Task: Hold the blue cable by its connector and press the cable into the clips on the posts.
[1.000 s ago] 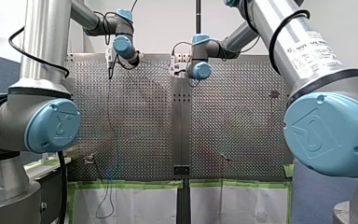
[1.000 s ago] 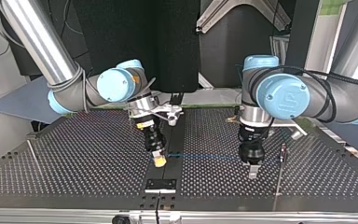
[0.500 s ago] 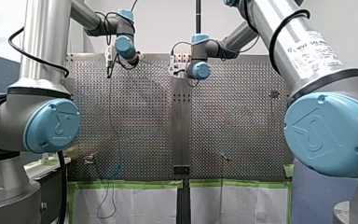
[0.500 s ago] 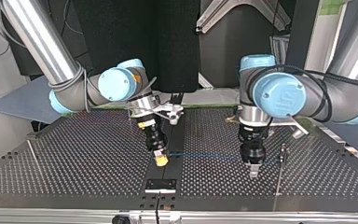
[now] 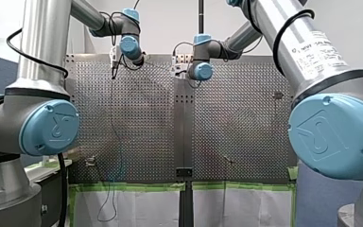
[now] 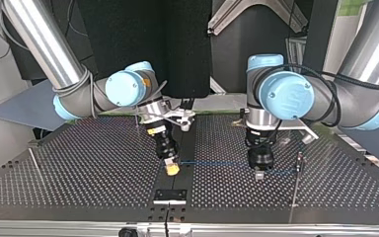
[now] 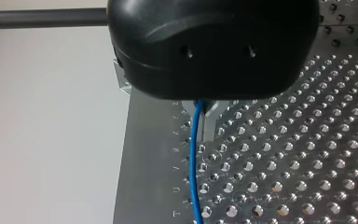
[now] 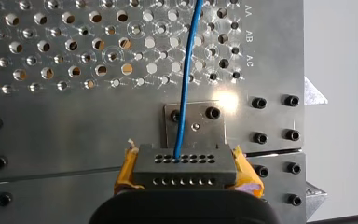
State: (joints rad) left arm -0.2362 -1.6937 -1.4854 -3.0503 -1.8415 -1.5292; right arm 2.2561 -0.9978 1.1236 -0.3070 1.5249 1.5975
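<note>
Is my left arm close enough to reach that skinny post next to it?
Probably yes. My left hand hangs right beside the post, nothing stands between them, and the blue cable runs from the connector in my right hand across to it.

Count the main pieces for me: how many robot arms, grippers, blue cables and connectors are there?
Robot arms: 2, my left arm and my right arm
Grippers: 2, left gripper and right gripper
Blue cable: 1
Connector: 1
Total: 6
</note>
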